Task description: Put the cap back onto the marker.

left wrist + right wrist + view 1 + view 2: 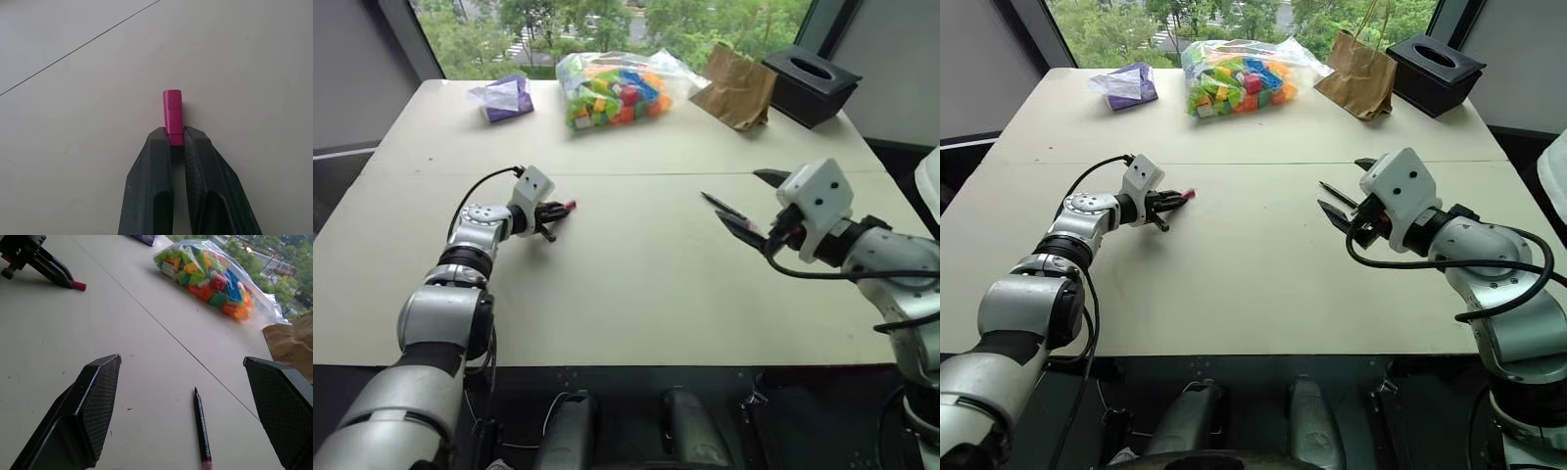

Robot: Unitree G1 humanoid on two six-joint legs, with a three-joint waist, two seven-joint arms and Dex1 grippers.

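Note:
The cap is a small red-pink cylinder, and my left gripper is shut on its near end, so most of it sticks out past the fingertips. It is held low over the beige table, left of centre, where the cap shows again. The marker, slim and black with a pink end, lies flat on the table on the right. My right gripper hovers above it, open wide, with the marker between and below its fingers.
At the far edge of the table stand a clear bag of coloured toy blocks, a purple bag, a brown paper bag and a black box. A seam line crosses the table's middle.

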